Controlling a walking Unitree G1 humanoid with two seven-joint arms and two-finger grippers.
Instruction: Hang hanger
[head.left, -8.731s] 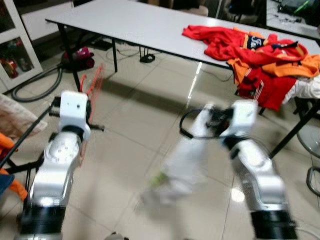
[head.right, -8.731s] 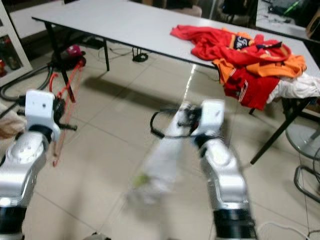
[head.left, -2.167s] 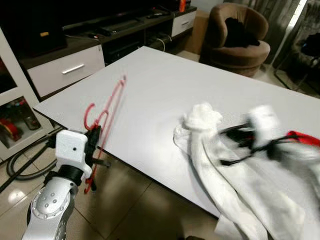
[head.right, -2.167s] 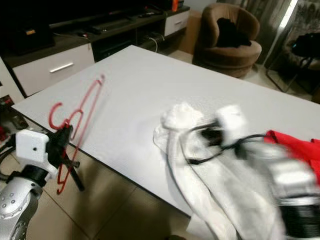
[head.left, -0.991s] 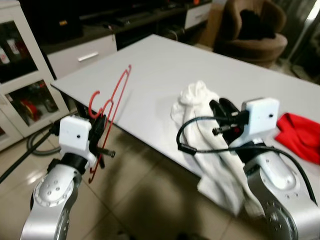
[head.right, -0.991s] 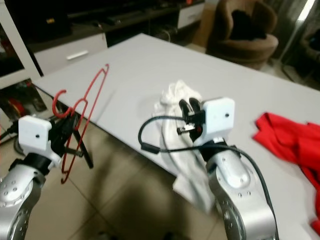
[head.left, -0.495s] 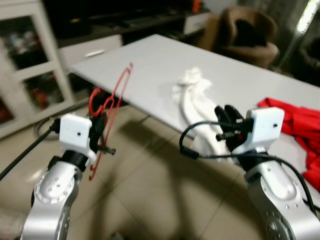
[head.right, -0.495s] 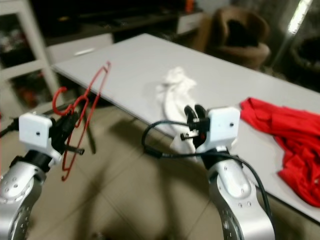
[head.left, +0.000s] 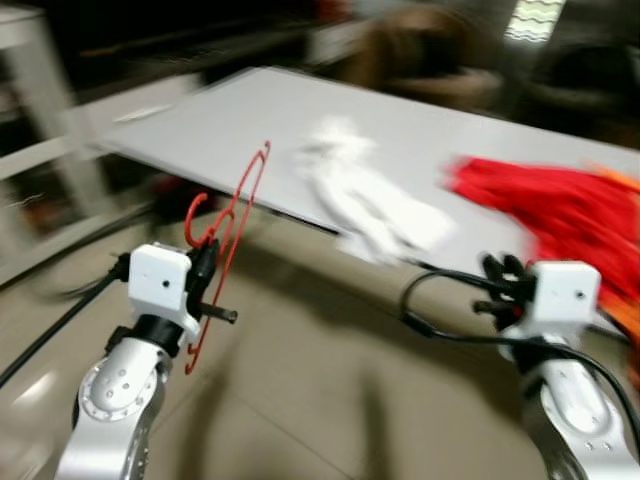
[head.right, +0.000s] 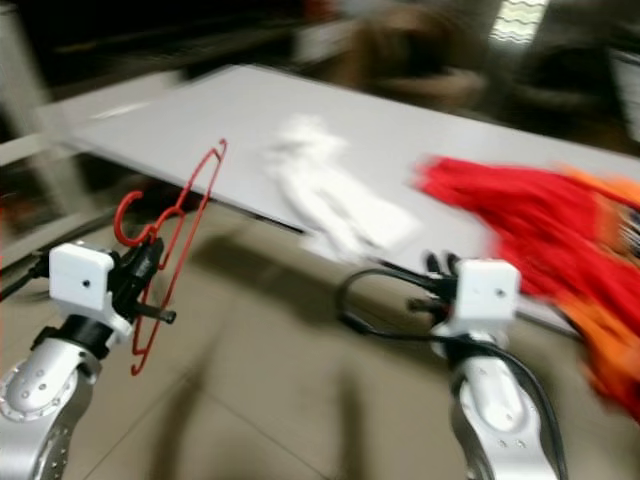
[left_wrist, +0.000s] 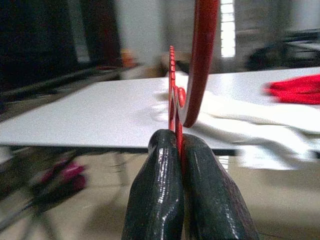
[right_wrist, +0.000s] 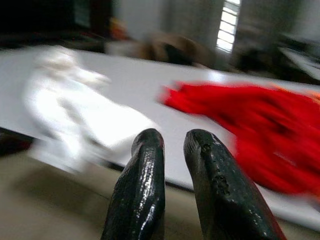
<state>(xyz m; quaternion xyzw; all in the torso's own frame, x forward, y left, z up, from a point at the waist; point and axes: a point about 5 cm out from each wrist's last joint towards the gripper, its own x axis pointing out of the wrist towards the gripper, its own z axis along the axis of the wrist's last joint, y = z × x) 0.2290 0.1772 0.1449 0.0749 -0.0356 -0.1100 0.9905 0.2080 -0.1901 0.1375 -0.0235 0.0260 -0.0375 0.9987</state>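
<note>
Left end effector grips red hanger before grey table.

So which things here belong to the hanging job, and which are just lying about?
Part of the job:
- red hanger, clamped upright in the left gripper
- right gripper, holding nothing

Just lying about:
- white garment, draped over the table edge
- red clothes on the table
- orange clothes at the table's right end

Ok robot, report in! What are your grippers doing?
Left gripper shut on red hanger, held up off floor. Right gripper holding nothing, facing the table. White cloth and red clothes lie there.
</note>
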